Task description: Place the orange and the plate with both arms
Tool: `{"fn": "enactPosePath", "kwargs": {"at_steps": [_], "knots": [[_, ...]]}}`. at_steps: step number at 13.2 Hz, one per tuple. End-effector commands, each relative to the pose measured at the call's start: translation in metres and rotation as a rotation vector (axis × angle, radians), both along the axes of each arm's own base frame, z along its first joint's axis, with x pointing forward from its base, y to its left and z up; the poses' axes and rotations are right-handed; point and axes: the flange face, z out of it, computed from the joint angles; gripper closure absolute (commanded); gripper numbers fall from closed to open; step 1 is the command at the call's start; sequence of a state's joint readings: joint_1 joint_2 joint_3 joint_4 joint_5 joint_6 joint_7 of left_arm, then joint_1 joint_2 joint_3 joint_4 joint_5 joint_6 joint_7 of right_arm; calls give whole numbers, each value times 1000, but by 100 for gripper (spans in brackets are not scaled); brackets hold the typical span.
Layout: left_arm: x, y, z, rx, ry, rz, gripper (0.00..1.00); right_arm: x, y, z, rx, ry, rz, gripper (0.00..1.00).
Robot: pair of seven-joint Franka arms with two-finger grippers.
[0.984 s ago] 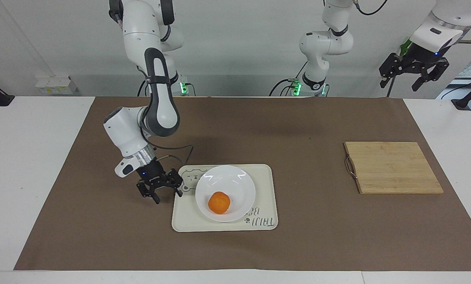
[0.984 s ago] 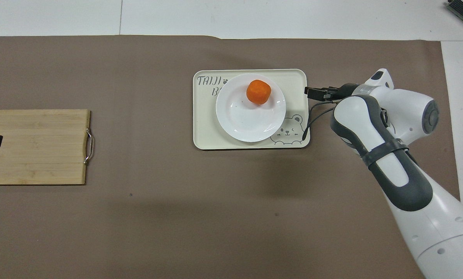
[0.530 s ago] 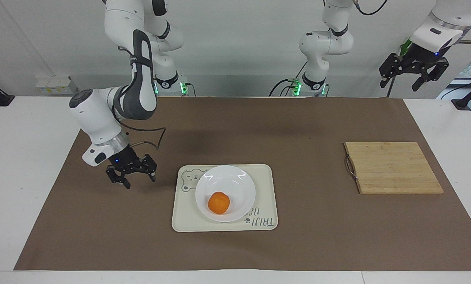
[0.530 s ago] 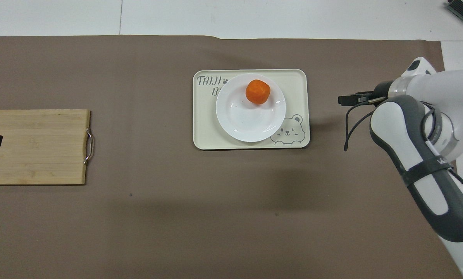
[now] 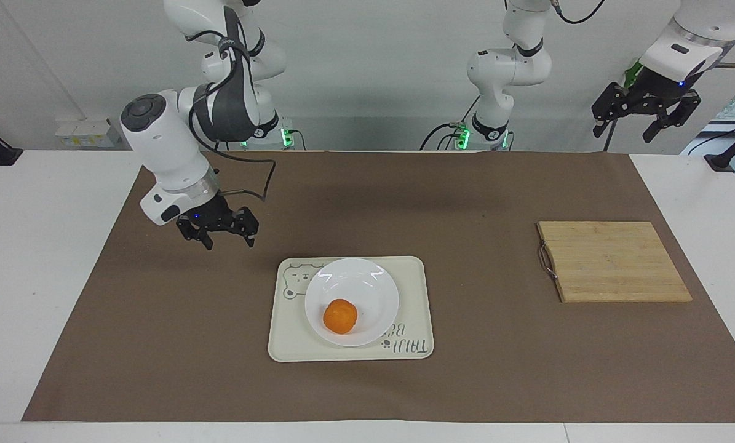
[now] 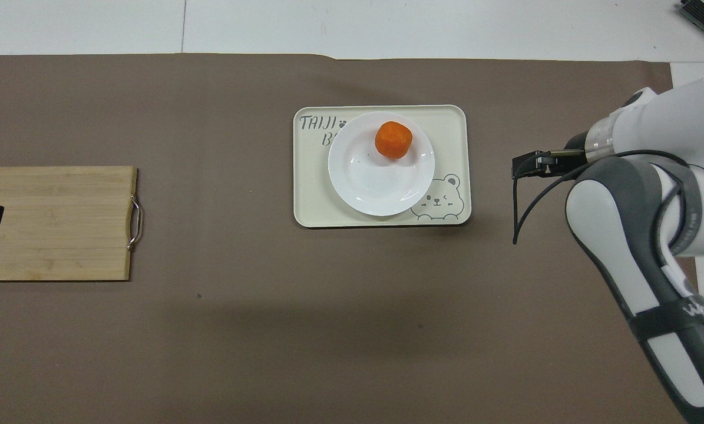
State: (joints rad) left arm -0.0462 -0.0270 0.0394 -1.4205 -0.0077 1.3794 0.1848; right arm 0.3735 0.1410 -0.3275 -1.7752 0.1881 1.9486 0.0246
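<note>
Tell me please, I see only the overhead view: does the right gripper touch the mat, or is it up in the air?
Observer: It is up in the air. In the facing view the right gripper hangs over the brown mat and touches nothing.
Operator: Are its fingers open?
Observer: Yes, they are spread apart, with nothing between them.
Operator: And the left gripper? I see only a dark tip at the edge.
Observer: The left gripper waits high up at the left arm's end of the table, open and holding nothing.
</note>
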Motion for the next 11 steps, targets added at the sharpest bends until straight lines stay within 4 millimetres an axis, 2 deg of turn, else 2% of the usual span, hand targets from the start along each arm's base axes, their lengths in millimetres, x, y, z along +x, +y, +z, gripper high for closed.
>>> {"fn": "enactPosePath", "kwargs": {"at_steps": [1, 3, 5, 8, 9, 11], "knots": [[-5, 2, 5, 17, 4, 6, 0, -39, -27, 53, 23, 51, -39, 0], [-5, 2, 5, 15, 4, 6, 0, -67, -54, 80, 47, 107, -63, 0], [-5, 2, 5, 17, 4, 6, 0, -88, -67, 99, 23, 145, -58, 0], [-5, 2, 5, 16, 4, 6, 0, -93, -79, 105, -15, 140, -63, 0], [-5, 2, 5, 17, 4, 6, 0, -92, -93, 107, -13, 119, -79, 0], [-5, 2, 5, 17, 4, 6, 0, -90, -92, 116, -19, 102, -60, 0]]}}
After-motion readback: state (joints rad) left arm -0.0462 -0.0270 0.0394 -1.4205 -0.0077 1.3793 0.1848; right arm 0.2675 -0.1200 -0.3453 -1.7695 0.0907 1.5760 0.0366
